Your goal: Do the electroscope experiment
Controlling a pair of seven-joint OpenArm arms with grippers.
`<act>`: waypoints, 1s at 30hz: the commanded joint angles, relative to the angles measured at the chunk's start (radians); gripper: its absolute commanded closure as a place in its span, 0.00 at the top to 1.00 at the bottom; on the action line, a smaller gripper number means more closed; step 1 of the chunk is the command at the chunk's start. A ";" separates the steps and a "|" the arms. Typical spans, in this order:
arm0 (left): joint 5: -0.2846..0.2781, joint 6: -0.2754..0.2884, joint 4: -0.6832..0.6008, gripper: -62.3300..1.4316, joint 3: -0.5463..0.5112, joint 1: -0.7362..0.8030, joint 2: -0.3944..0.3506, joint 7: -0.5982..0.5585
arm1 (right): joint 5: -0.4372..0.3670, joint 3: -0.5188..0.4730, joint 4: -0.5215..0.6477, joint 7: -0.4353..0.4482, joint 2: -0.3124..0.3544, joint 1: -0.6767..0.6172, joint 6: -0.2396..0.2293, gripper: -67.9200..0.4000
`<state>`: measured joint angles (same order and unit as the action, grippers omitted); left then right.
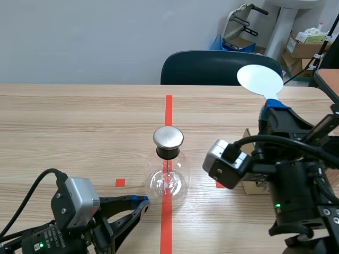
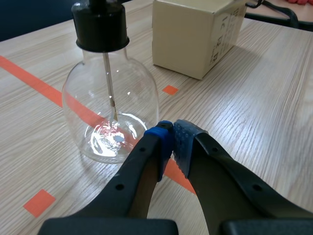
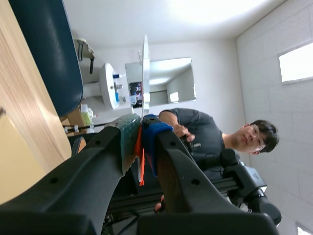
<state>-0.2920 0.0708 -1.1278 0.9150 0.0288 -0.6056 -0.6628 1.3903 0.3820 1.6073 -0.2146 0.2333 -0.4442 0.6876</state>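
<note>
In the scene view, the glass electroscope (image 1: 167, 174) stood on the desk (image 1: 79, 121), on the red centre line, with its metal cap (image 1: 168, 137) on top. My left tool (image 1: 140, 202) lay low just beside it, fingers closed together on nothing. My right tool (image 1: 274, 107) was held high, clamped on the handle of a white round paddle (image 1: 259, 79).

In the left wrist view, my blue pads (image 2: 159, 139) met near the electroscope's base, with a cardboard box (image 2: 195, 34) beyond.

In the right wrist view, the paddle showed edge-on, pinched between my fingers.
</note>
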 commanded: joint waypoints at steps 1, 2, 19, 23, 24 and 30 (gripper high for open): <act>-0.004 -0.003 -0.008 0.06 -0.003 -0.008 0.012 -0.016 | 0.018 0.019 0.010 -0.025 0.028 0.016 0.011 0.02; -0.005 -0.002 0.002 0.06 -0.003 -0.013 0.017 -0.016 | 0.028 0.037 0.008 -0.044 0.033 0.023 0.011 0.02; -0.043 -0.062 0.101 0.06 -0.003 -0.073 0.069 0.021 | 0.071 0.170 -0.049 -0.195 0.047 0.025 -0.040 0.02; -0.056 -0.081 0.131 0.06 -0.003 -0.085 0.085 0.035 | 0.071 0.170 -0.049 -0.209 0.050 0.010 -0.060 0.02; -0.056 -0.084 0.137 0.06 -0.003 -0.090 0.089 0.035 | 0.071 0.170 -0.049 -0.208 0.052 0.006 -0.063 0.02; -0.065 -0.086 0.161 0.06 -0.003 -0.103 0.093 0.033 | 0.071 0.175 -0.049 -0.206 0.058 -0.019 -0.064 0.02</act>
<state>-0.3492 -0.0154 -0.9524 0.9150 -0.0643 -0.5179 -0.6128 1.4586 0.5583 1.5482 -0.4202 0.2810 -0.4671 0.6128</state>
